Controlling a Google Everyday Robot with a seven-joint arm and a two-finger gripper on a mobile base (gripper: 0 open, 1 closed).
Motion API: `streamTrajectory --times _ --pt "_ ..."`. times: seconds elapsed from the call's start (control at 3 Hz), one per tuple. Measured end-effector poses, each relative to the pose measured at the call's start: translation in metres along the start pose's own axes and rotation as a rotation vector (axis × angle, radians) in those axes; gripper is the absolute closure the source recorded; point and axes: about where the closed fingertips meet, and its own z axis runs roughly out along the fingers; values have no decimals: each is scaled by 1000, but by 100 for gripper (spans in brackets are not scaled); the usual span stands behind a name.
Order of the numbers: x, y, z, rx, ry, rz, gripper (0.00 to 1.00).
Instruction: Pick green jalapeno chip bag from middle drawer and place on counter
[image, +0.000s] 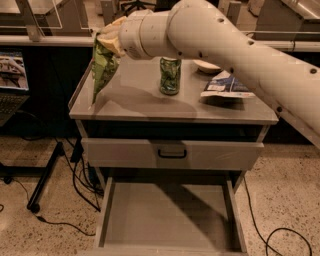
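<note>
My gripper is shut on the top of the green jalapeno chip bag, which hangs down over the left side of the counter, its lower tip just above the surface. The arm reaches in from the upper right across the counter. The middle drawer stands pulled out below, its flat grey floor bare.
A green drink can stands mid-counter, a blue-and-white bag lies at the right, and a pale bowl sits behind it. The top drawer front with a dark loop handle is closed. Cables and a black stand are on the floor at left.
</note>
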Motion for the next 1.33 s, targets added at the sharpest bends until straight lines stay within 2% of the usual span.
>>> streamTrajectory --times 0.33,0.67,1.0,1.33 --pt "28 -10 11 2 66 19 100" --pt "57 -13 4 22 103 51 100" --pt "57 -13 4 22 103 51 100" --pt "57 -13 4 22 103 51 81"
